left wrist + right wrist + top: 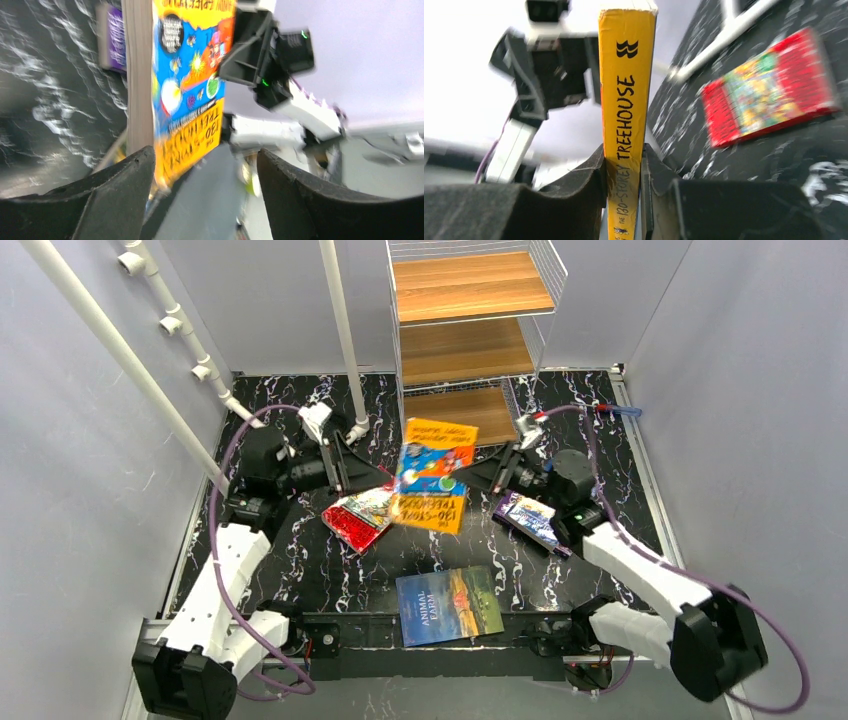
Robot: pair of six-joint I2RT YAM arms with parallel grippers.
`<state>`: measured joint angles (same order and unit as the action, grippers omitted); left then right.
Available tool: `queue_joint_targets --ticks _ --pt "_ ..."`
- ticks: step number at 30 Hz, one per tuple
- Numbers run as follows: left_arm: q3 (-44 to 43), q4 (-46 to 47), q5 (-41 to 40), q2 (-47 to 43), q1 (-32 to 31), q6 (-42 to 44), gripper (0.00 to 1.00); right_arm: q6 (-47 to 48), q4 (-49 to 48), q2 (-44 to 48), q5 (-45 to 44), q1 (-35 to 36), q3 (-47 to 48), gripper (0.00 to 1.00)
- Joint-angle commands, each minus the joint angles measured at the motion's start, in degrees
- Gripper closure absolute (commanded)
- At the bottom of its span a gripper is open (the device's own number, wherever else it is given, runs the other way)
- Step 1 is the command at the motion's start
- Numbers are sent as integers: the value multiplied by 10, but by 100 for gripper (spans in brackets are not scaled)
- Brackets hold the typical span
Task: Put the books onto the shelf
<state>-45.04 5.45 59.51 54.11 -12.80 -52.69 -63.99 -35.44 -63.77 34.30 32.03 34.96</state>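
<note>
The blue and yellow cartoon book (432, 475) is held nearly flat, cover up, above the table's middle. My right gripper (464, 477) is shut on its yellow spine (626, 100), one pad on each side (624, 156). My left gripper (383, 480) faces the book's other edge. Its jaws (205, 152) stand open, and the cover (192, 75) shows just past the left finger (120, 195). The red book (358, 517) lies flat below the left gripper. Animal Farm (448, 606) lies near the front edge. The purple book (532, 520) lies partly under my right arm. The shelf (470, 330) stands at the back.
A white pipe frame (345, 340) slants up at the back left, one foot close to the left arm. Grey walls close in both sides. The shelf's lowest board (470, 410) sits just behind the held book.
</note>
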Motion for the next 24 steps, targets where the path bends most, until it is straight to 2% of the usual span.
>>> queue_joint_targets --ticks 1,3,7,10,14,20,24 --pt "-137 -316 -161 -18 29 173 27 -27 104 108 -240 -65 -35 99" --pt "-167 -365 -259 -30 30 186 27 -75 100 141 -320 -65 -70 99" --pt "-172 -376 -315 -60 30 174 27 -154 140 153 -457 -65 -89 99" --pt "-170 -382 -335 -77 30 175 27 -177 123 142 -529 -64 -90 99" --pt "-163 -389 -341 -85 30 178 27 -205 82 88 -575 -65 -81 99" --pt "-151 -390 -332 -88 30 175 27 -256 -35 -45 -633 -28 -63 99" --pt "-158 -403 -331 -94 30 179 27 -269 -68 -119 -692 9 -24 99"
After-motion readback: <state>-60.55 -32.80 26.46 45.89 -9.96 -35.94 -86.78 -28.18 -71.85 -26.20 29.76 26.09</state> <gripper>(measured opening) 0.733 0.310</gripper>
